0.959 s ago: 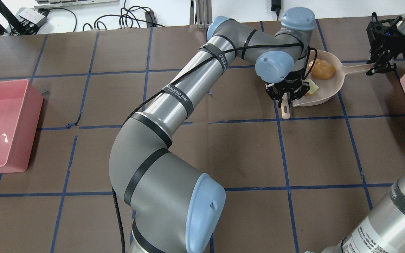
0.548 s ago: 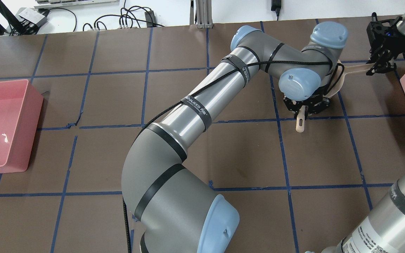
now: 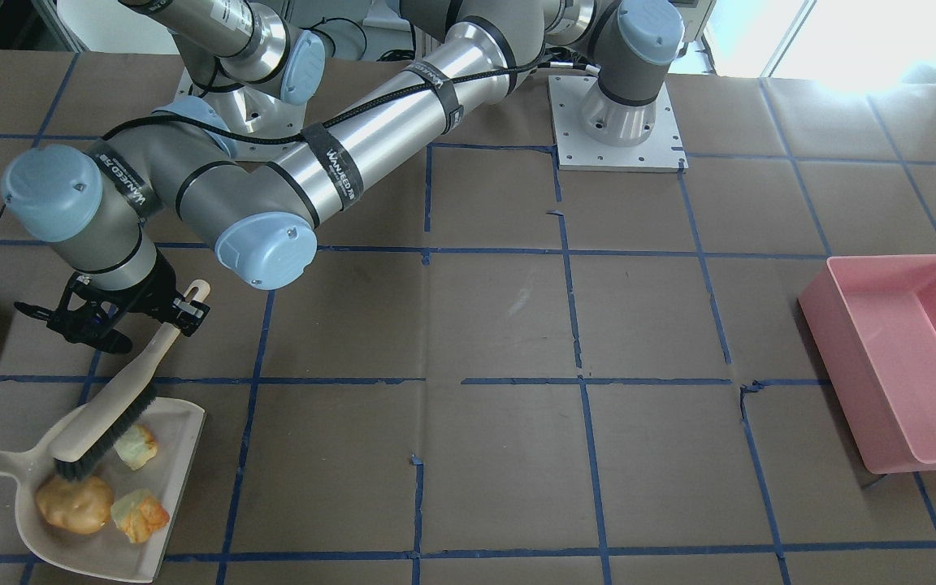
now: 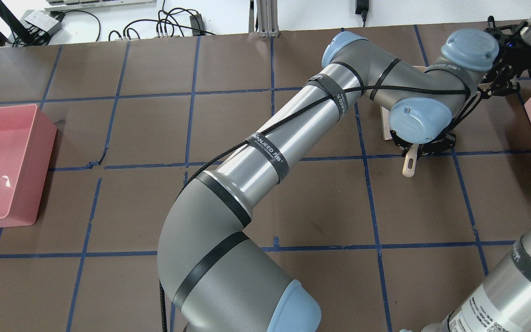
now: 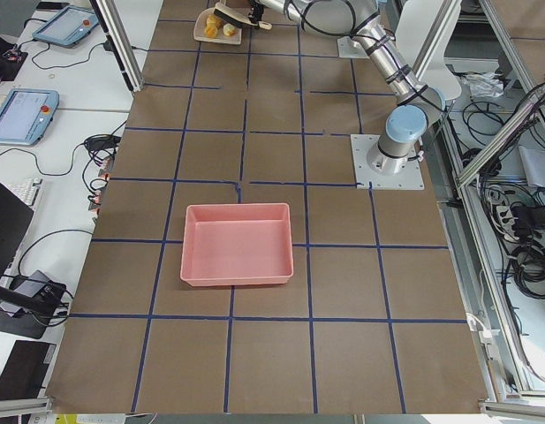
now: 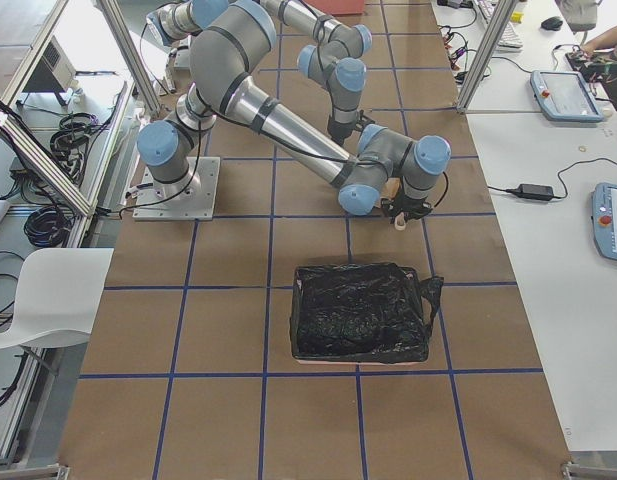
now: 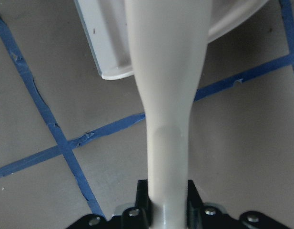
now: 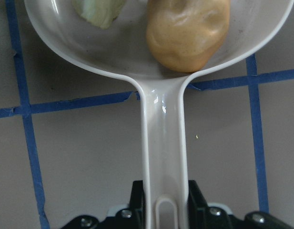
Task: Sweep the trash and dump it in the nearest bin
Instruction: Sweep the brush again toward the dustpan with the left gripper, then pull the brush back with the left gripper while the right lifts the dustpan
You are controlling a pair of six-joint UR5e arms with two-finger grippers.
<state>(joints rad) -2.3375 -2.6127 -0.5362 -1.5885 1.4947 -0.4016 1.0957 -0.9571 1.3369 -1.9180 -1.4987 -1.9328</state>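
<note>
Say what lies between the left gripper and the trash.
Front-facing view: only the brush, extending from the left gripper down to the trash in the dustpan.

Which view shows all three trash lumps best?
Exterior front-facing: all three trash lumps show plainly in the dustpan. Overhead: the left arm hides them. Right wrist shows one and part of another; exterior left, tiny specks; others, none.

1. Brown desk [image 3: 500, 325] gridded with blue tape [image 3: 582, 382].
2. White chair [image 6: 48, 295] beside the desk's edge.
3. Black cables [image 4: 173, 27] on a white surface [image 4: 228, 14] past the far edge.
4. Bright window [image 3: 842, 32] glare beyond one corner.
</note>
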